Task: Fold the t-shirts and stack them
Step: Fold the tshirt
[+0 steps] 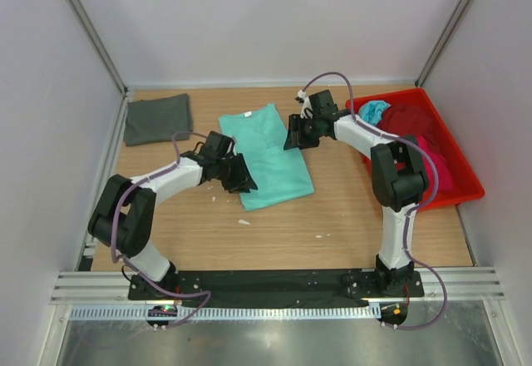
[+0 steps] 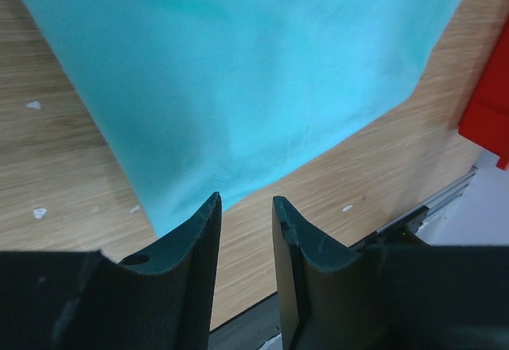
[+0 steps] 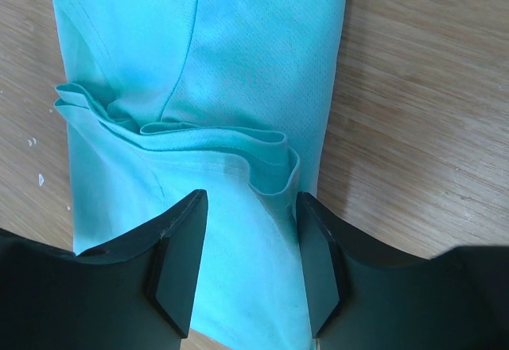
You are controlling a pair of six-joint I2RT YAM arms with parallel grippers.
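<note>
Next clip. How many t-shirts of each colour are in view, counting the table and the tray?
mint green t-shirt: 1, on the table
dark grey t-shirt: 1, on the table
turquoise t-shirt: 1, in the red tray
maroon t-shirt: 1, in the tray
pink t-shirt: 1, in the tray
Total: 5

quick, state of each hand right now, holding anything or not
left hand: open a little, empty, tips at the edge of the mint green t-shirt.
right hand: open, over a fold of that t-shirt, not clamped on it.
</note>
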